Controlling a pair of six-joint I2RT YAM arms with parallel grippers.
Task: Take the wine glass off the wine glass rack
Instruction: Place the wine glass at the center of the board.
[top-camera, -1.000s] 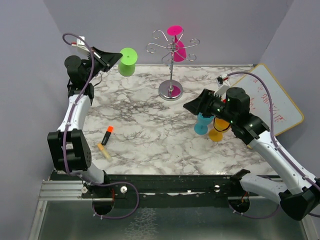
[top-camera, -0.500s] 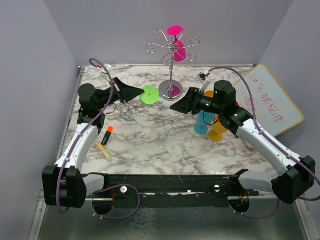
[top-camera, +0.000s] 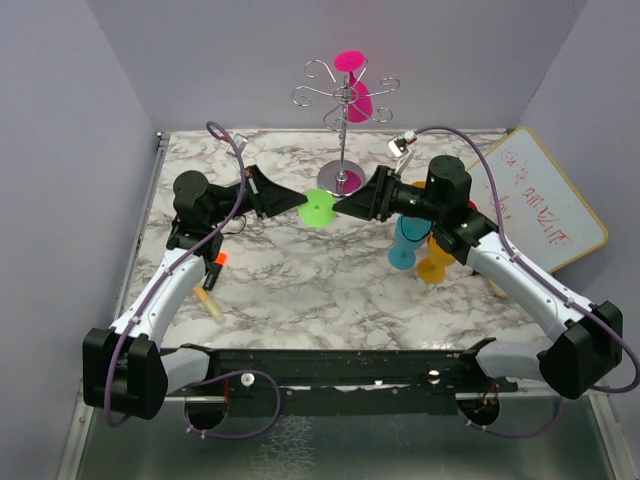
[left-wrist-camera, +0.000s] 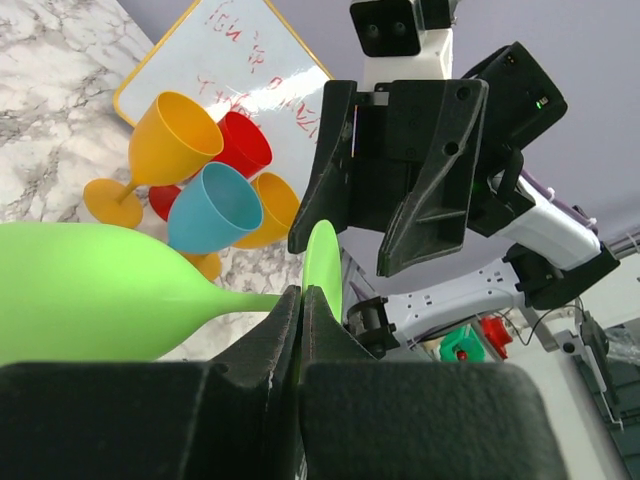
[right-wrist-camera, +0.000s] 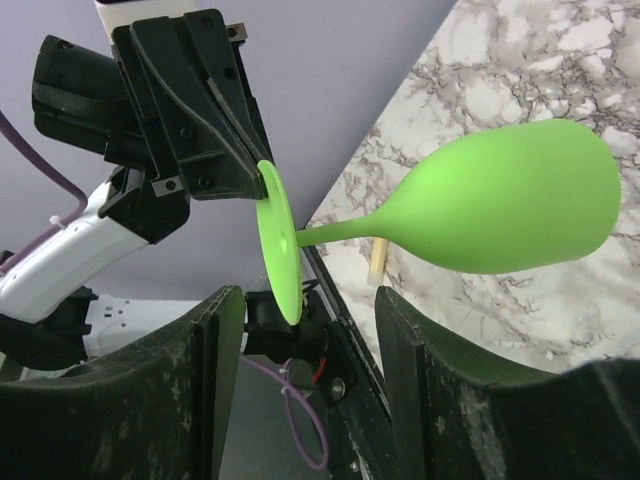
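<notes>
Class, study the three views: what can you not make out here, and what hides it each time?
Whiteboard writing: top view, too small to read.
Green glass bowl: left wrist view, cut off by the left edge.
Red glass: left wrist view, mostly behind an orange glass and the teal glass; top view, hidden by the right arm.

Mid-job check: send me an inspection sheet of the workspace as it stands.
Surface: marble-look table top, no damage seen.
Job's things: tall silver wire wine glass rack upright, pink plastic wine glass hanging on it; lime green plastic wine glass off it, held sideways.
Clutter: blue goblet, orange goblet right; orange marker left.
Grippers: left gripper shut on green glass's foot; right gripper open near the glass.
Cables: purple cable looping over left arm, no snag seen.
Surroundings: whiteboard at right; lilac walls.
</notes>
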